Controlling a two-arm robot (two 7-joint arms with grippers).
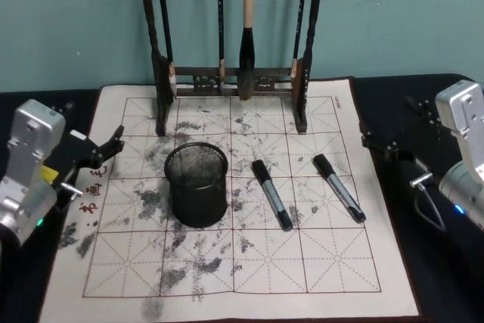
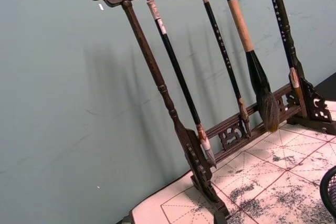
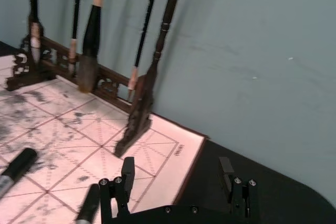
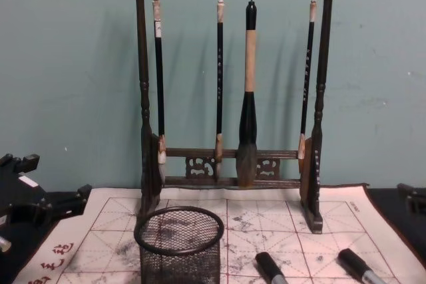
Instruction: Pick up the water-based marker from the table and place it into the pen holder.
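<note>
Two water-based markers with black caps and grey barrels lie on the ink-stained grid mat: one (image 1: 272, 194) just right of the pen holder, the other (image 1: 339, 187) farther right. The pen holder (image 1: 197, 185) is a round black mesh cup standing left of the mat's centre, with nothing showing inside it. Its rim is in the chest view (image 4: 178, 231), where the marker caps (image 4: 269, 267) (image 4: 359, 265) show low down. My left gripper (image 1: 97, 130) hovers open at the mat's left edge. My right gripper (image 3: 177, 169) is open over the black table beyond the mat's right edge, apart from both markers.
A tall dark wooden brush rack (image 1: 234, 81) with several hanging brushes stands at the back of the mat (image 1: 227, 277), behind the pen holder. Behind it is a teal wall. Black tabletop (image 1: 446, 277) flanks the mat on both sides.
</note>
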